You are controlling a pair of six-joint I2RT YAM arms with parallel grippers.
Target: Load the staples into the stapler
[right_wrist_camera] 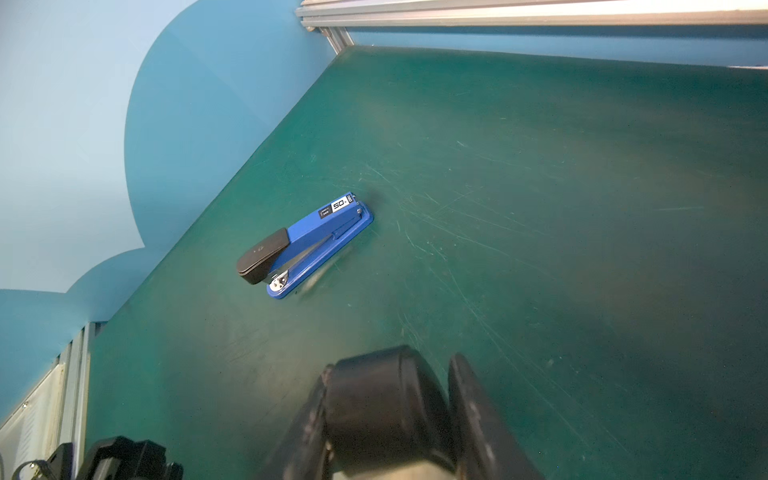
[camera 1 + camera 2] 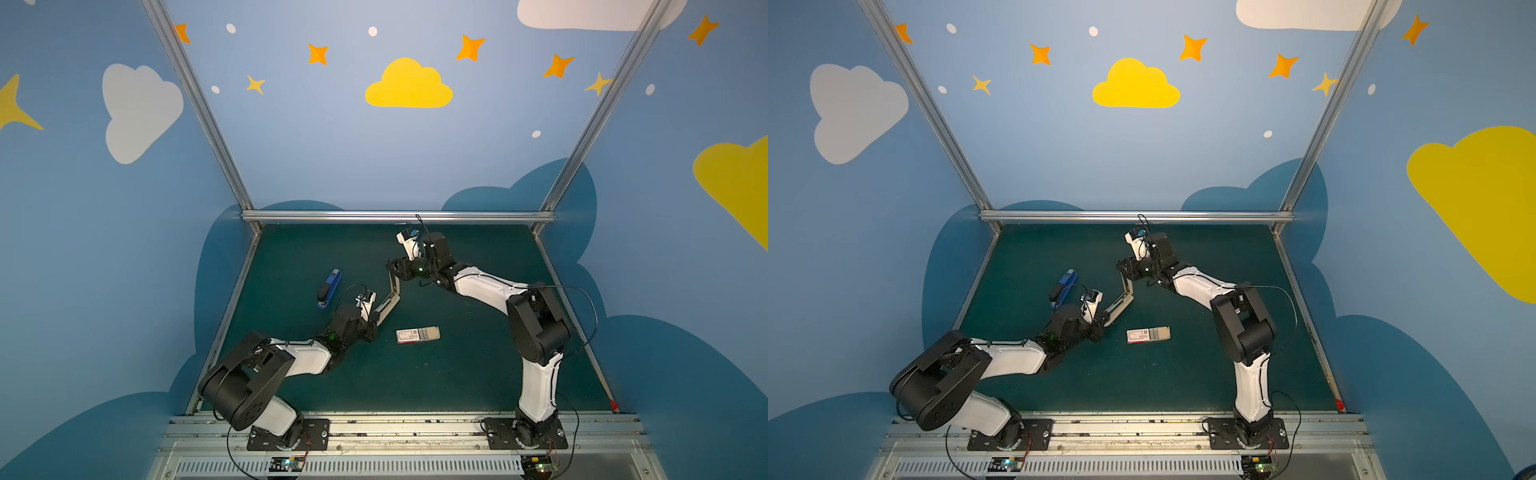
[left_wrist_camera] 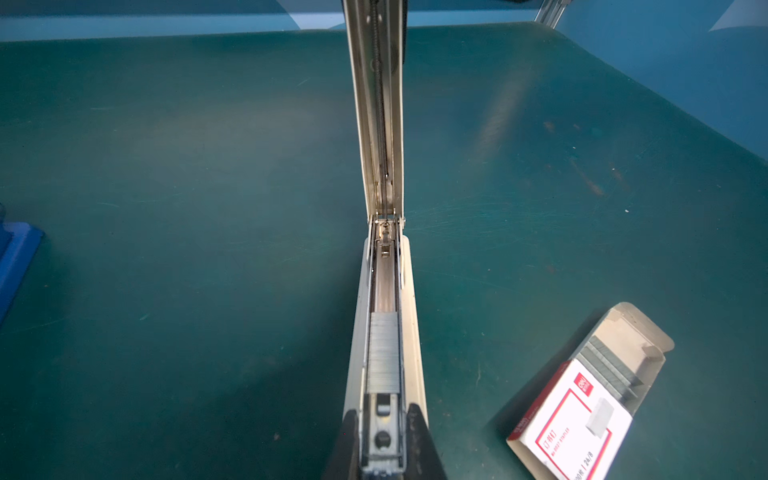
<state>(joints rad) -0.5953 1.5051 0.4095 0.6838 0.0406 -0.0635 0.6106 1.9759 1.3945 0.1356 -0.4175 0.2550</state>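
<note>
The left gripper (image 3: pixel 382 411) pinches the front of the open stapler (image 2: pixel 387 306), a staples strip (image 3: pixel 383 357) lies in its channel with the box (image 2: pixel 417 334) at 5 o'clock, and the right gripper (image 1: pixel 392 365) has its fingers closed on the tip of the raised lid (image 3: pixel 376 124), holding it up.

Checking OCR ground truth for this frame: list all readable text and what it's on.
"50": white label on the blue stapler.
"24/8": front of the staple box.
Unreadable, blurred: the box's red logo and red print; small print beside the "50".
In both top views nothing is legible.
</note>
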